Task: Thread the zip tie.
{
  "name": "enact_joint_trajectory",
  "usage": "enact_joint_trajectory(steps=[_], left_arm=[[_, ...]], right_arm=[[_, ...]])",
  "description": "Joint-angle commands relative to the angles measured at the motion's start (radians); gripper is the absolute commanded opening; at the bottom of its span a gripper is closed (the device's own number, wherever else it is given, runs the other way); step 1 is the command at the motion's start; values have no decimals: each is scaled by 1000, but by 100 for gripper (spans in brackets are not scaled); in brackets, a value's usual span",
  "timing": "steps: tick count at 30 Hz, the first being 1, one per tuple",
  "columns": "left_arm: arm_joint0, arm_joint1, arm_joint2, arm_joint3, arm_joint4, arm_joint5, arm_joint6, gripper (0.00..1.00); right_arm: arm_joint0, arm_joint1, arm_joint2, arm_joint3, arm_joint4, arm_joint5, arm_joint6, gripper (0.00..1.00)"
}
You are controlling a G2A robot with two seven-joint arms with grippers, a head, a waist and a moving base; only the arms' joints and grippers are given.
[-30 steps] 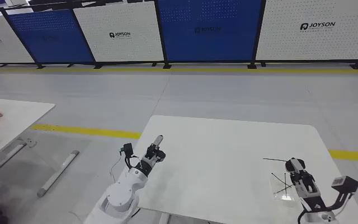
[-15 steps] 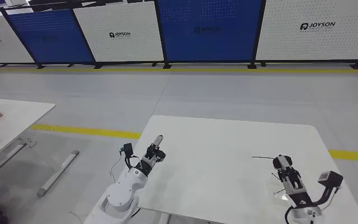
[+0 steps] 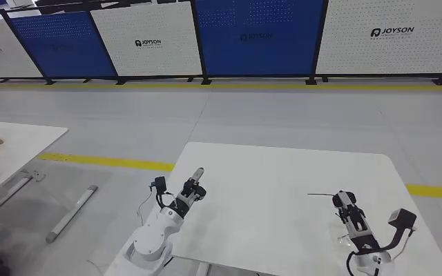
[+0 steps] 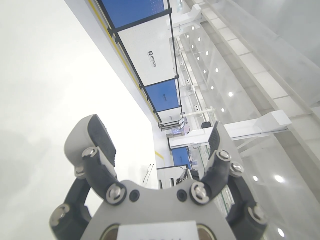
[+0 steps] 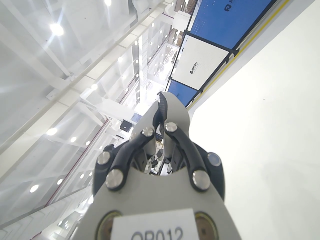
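Early stage, by the look of it. Right jaws, on the right arm (image 3: 364,238), are pinched shut on one end of the black zip tie (image 3: 319,195); can't tell head from tail. The strap sticks out straight toward the tabletop (image 3: 276,172) centre, no loop formed yet. Left jaws, on the left arm (image 3: 162,231), gape open w/ nothing between them, well apart at the opposite tabletop edge. Left to do, I'd judge: bring arms together, feed tail thru head, pull snug
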Motion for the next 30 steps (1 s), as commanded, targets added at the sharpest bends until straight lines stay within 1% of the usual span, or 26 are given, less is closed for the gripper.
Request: enact_joint_trajectory(steps=[1, 2, 3, 4, 5, 7, 11, 12, 15, 18, 19, 20, 22, 24, 25, 26, 27, 28, 30], left_arm=[[-3, 1, 33, 5, 39, 0, -50, 100], [-7, 1, 43, 9, 62, -1, -58, 100], [-9, 1, 64, 17, 88, -7, -72, 100], [-11, 0, 78, 24, 85, -8, -98, 100], [-16, 1, 83, 31, 87, -11, -113, 100], [-21, 1, 86, 41, 101, -29, -107, 100], [-21, 1, 86, 41, 101, -29, -107, 100], [-21, 1, 86, 41, 101, -29, -107, 100], [-21, 1, 86, 41, 101, -29, -107, 100], [-30, 0, 80, 49, 51, -39, -128, 100], [-31, 0, 80, 51, 25, -49, -147, 100], [-34, 1, 78, 54, -5, -60, -185, 100], [-37, 2, 73, 56, -37, -82, -223, 100], [-40, 2, 82, 55, -89, -102, -284, 100], [-46, 3, 90, 59, -114, -101, -331, 100], [-56, 4, 94, 68, -120, -95, -361, 100], [-72, 4, 100, 79, -90, -84, -348, 100], [-77, 3, 107, 80, -73, -82, -325, 100], [-77, 3, 107, 80, -73, -82, -325, 100]], right_arm=[[0, 0, 0, 0, 0, 0, 0, 0], [0, 0, 0, 0, 0, 0, 0, 0], [0, 0, 0, 0, 0, 0, 0, 0], [0, 0, 0, 0, 0, 0, 0, 0], [0, 0, 0, 0, 0, 0, 0, 0], [0, 0, 0, 0, 0, 0, 0, 0], [0, 0, -1, -1, 5, -1, 0, 0], [-1, -2, -6, -5, 34, -15, 5, 0], [-5, -7, -13, 3, 163, -85, 50, 0], [1, -13, -15, 3, 250, -85, 81, 0], [3, -16, -19, 6, 276, -85, 94, 0], [7, -19, -20, 15, 289, -85, 102, 0], [14, -25, -28, 25, 306, -85, 109, 0], [22, -32, -36, 44, 307, -85, 113, 0], [25, -34, -40, 54, 301, -85, 113, 0], [27, -36, -44, 66, 293, -85, 111, 0], [28, -37, -45, 70, 290, -85, 110, 0], [28, -37, -45, 70, 290, -85, 110, 0], [28, -37, -45, 70, 290, -85, 110, 0]])
